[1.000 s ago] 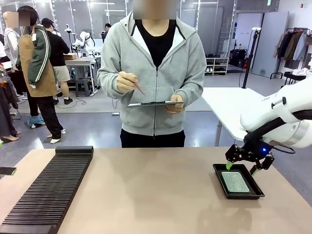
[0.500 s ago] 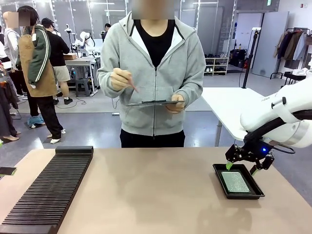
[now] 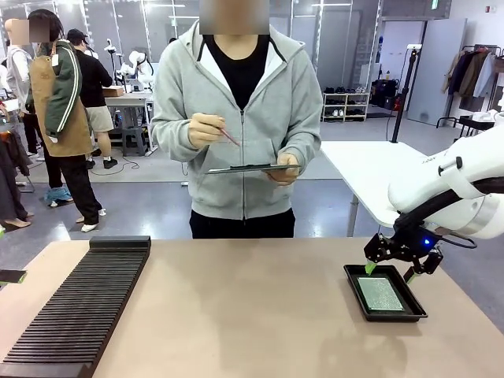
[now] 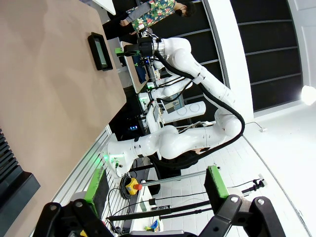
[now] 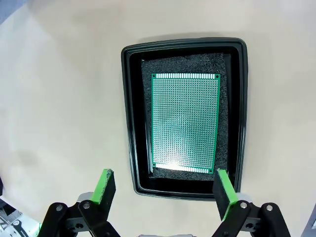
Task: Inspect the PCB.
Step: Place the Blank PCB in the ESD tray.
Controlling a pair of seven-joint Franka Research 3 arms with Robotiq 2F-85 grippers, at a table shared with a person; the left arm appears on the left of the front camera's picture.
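No readable text, label, brand, number or sign is showing in any of the views. The PCB (image 5: pixel 185 121) is showing only its grid of holes, with no print that can be made out. The black tray (image 5: pixel 130 118) around it is carrying no marking. A small green sign (image 3: pixel 434 4) is hanging near the ceiling in the front view, too small to read. The slab (image 3: pixel 250 168) the person is holding is turned edge-on, so whatever may be on its face is not showing.
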